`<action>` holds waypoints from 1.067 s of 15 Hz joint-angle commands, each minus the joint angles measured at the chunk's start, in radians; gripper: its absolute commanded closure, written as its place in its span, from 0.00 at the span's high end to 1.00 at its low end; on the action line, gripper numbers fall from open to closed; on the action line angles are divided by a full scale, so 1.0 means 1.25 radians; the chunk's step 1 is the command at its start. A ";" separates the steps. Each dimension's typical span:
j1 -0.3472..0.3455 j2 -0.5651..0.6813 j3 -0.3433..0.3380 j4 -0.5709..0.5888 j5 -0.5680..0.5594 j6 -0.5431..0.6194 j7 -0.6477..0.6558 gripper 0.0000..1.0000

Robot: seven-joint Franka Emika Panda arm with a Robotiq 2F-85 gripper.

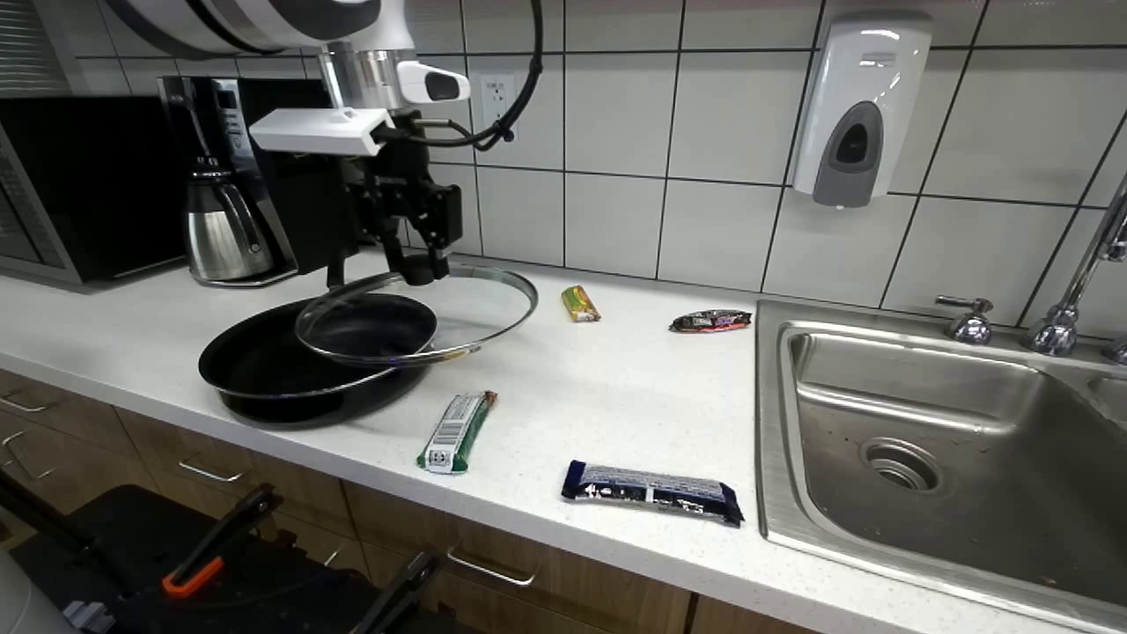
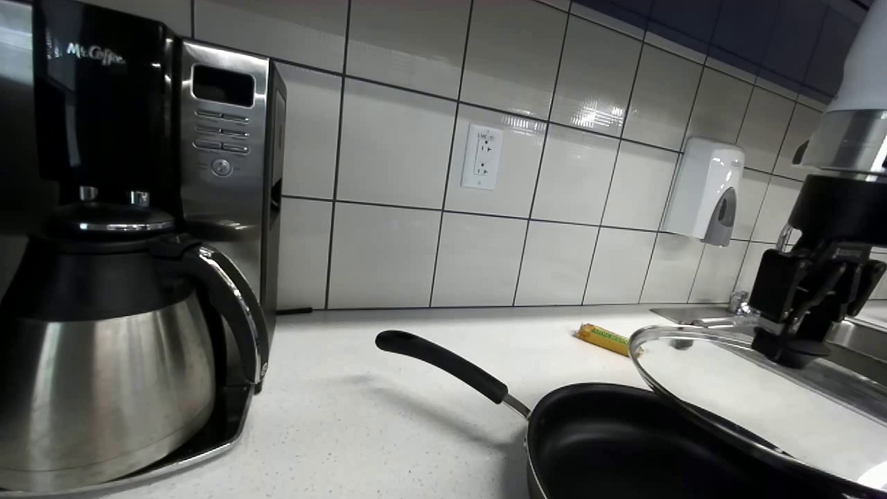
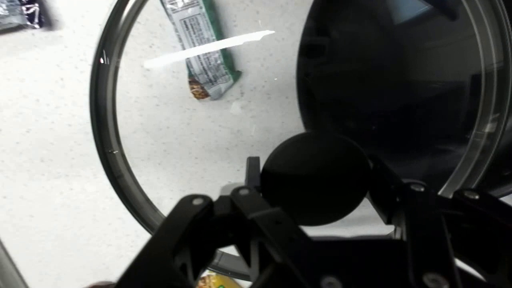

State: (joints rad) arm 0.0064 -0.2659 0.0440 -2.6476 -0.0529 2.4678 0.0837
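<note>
Lid (image 1: 453, 319) hangs partly over pan (image 1: 295, 407); your end effector (image 3: 314, 176) clamps its knob (image 3: 318, 190), presumably the easiest part to grip.

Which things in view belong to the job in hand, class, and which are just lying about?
In the job:
end effector
glass lid, gripped by its knob
frying pan, likely, partly beneath it

Apparently just lying about:
green packet
dark blue packet
yellow packet
black-and-red packet
coffee maker, standing
</note>
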 commanded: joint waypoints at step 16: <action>-0.149 0.241 -0.140 0.220 -0.111 0.026 0.158 0.39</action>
State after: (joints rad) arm -0.1776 -0.0275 -0.1136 -2.4605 -0.1652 2.4952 0.2404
